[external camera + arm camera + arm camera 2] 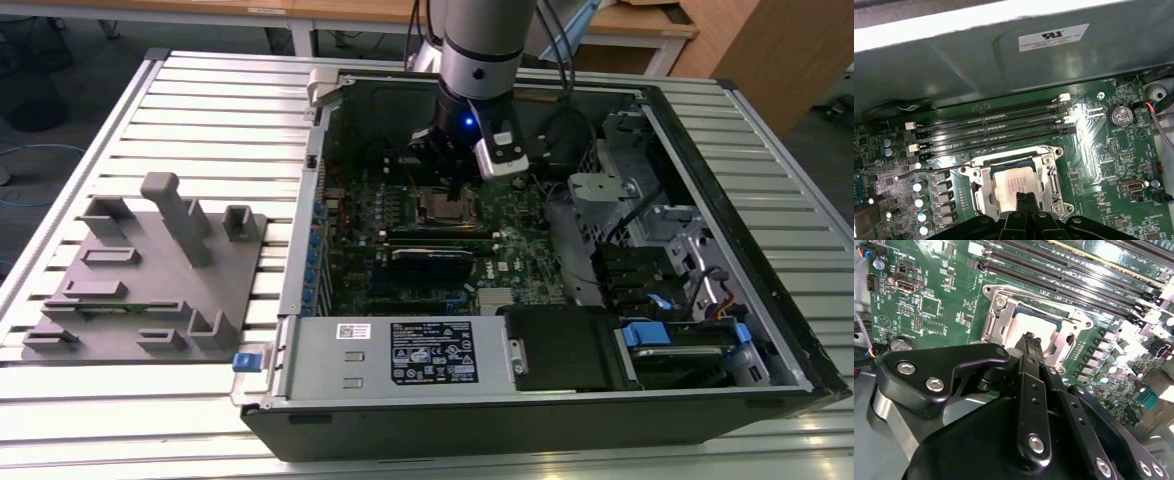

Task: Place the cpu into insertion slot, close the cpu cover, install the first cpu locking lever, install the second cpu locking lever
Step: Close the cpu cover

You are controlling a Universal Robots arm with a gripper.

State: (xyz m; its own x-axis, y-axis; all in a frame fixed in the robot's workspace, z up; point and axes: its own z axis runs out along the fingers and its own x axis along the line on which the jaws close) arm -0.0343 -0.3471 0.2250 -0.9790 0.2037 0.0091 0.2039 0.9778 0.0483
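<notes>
The cpu (1011, 181) lies flat in the insertion slot (442, 207) on the green board, its silvery top showing. The cpu cover (980, 182) is down around it as a metal frame, and its cut-out exposes the chip. In the second wrist view the cpu cover (999, 315) and the cpu (1041, 322) sit just beyond my fingertips. My gripper (1026, 199) is shut with nothing between the fingers and hovers right over the near edge of the chip. The gripper (1030, 339) points down at the socket. In the exterior view the gripper (450, 188) reaches down inside the open computer case.
A thin wire lever (929, 171) runs out from the socket's side. Long black memory slots (994, 127) lie between the socket and the case wall (1004, 60). A black card (430, 255) sits near the socket. A grey fixture (147, 270) stands on the table beside the case.
</notes>
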